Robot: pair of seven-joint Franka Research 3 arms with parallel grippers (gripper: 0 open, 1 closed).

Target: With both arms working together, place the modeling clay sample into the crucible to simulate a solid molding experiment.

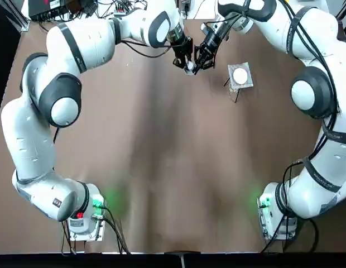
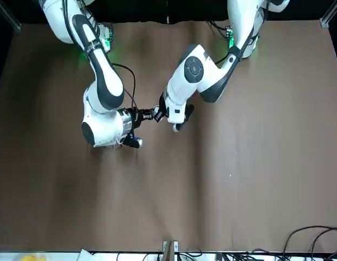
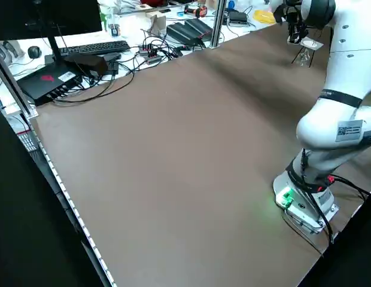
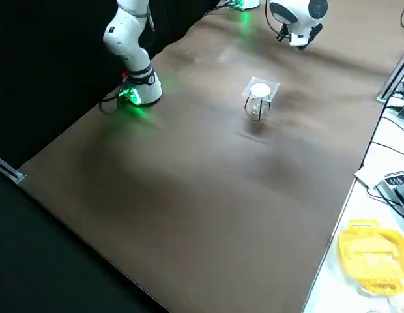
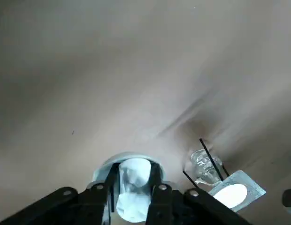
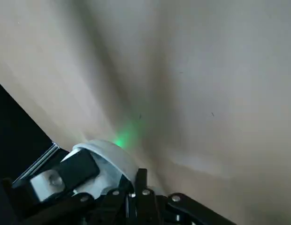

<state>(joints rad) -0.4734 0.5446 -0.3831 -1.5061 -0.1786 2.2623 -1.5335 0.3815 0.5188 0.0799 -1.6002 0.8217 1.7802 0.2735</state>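
Both grippers meet at the far middle of the table. In the left wrist view my left gripper [image 5: 133, 177] is shut on the modeling clay sample [image 5: 132, 190], an off-white lump held between the two black fingers. Directly beneath the lump shows the white ring rim of the crucible [image 5: 108, 164]. In the top view the left gripper [image 1: 183, 61] and the right gripper [image 1: 200, 61] point at each other, with the crucible [image 1: 189, 69] between their tips. In the right wrist view the right gripper [image 6: 137, 182] is shut on the rim of the crucible [image 6: 110, 157].
A square grey mesh plate [image 1: 240, 76] with a white round centre stands on thin black legs to the right of the grippers; it also shows in the right side view [image 4: 260, 90]. Cables, a keyboard and boxes lie beyond the table's far edge [image 3: 143, 54].
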